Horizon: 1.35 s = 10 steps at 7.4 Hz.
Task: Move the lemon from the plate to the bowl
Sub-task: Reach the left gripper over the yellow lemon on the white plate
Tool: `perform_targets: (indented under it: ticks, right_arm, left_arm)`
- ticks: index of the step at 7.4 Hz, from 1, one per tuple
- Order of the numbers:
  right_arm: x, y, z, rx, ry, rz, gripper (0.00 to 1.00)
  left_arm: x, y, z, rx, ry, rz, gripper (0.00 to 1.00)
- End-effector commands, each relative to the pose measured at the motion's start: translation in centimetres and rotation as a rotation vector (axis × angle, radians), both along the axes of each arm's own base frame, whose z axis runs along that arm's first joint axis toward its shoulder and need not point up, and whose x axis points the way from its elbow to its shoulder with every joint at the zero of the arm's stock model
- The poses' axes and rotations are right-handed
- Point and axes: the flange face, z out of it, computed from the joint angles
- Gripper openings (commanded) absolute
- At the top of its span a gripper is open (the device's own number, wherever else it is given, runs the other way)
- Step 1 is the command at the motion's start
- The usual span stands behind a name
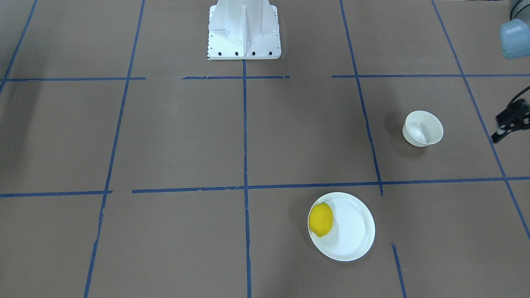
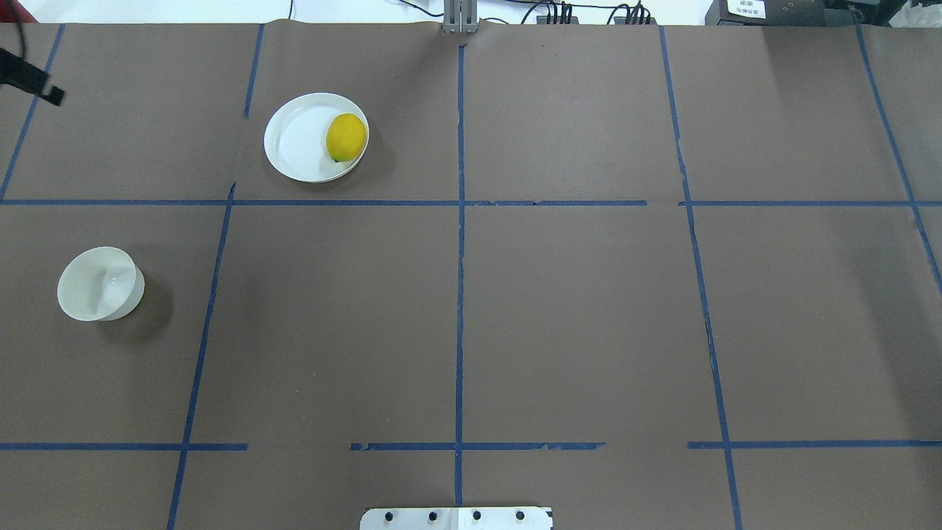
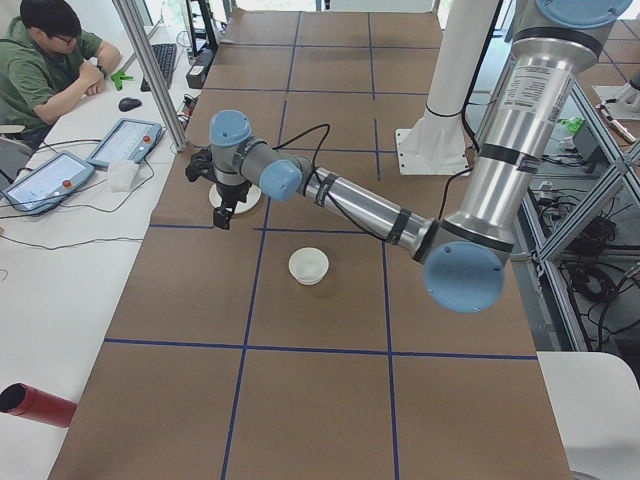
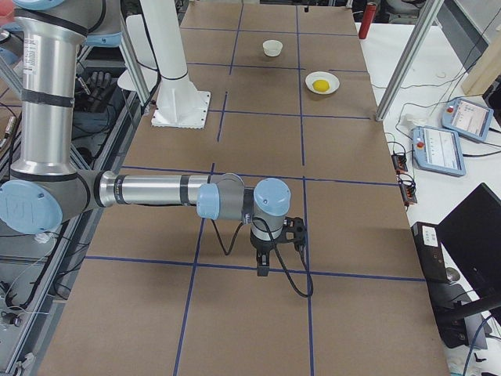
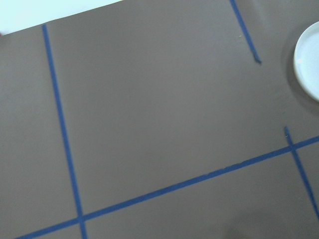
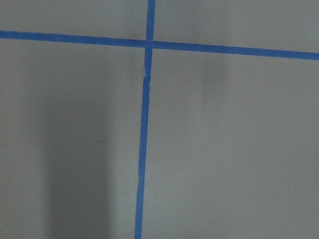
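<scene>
Edges crop the wrist view's plate [image 5: 309, 62] and the overhead's left end effector [image 2: 45, 89].

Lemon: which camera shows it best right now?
Exterior front-facing: the lemon is largest and unobstructed, lying at the edge of the plate. Overhead shows it clearly but smaller; exterior right shows it tiny and far; exterior left hides it behind the left arm; wrist cameras miss it.

The lemon [image 1: 321, 219] lies on the white plate [image 1: 357, 234], against its rim on the view's left. The off-white bowl [image 1: 434, 133] stands upright well apart, beyond a blue tape line [image 1: 314, 185]. The left gripper [image 1: 504, 129] shows partly at the right edge, near the bowl, its jaws unclear.
</scene>
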Motion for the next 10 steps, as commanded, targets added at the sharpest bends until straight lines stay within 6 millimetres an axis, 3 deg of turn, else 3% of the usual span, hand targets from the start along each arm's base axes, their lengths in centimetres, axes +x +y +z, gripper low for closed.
perform_targets:
  ticks: [1, 2, 4, 5, 6, 10]
  right_arm:
    - [0.0, 0.0, 0.0, 0.0, -0.001, 0.0, 1.0]
    - [0.0, -0.1, -0.1, 0.002, -0.001, 0.0, 1.0]
    - [0.0, 0.0, 0.0, 0.0, -0.001, 0.0, 1.0]
    - [0.0, 0.0, 0.0, 0.0, -0.001, 0.0, 1.0]
    - [0.0, 0.0, 0.0, 0.0, -0.001, 0.0, 1.0]
    - [0.0, 0.0, 0.0, 0.0, -0.001, 0.0, 1.0]
  left_arm:
    - [11.3, -5.0, -6.1, -0.073, -0.012, -0.044, 1.0]
    - [15.6, -5.3, -7.7, -0.112, 0.001, -0.043, 1.0]
    - [24.5, -8.6, -9.2, -0.111, -0.008, -0.159, 1.0]
    - [27.3, -9.4, -10.0, -0.137, 0.008, -0.17, 1.0]
    - [29.5, -9.2, -9.8, -0.172, -0.004, -0.177, 1.0]
    - [33.1, -7.3, -8.6, -0.182, -0.029, -0.154, 1.0]
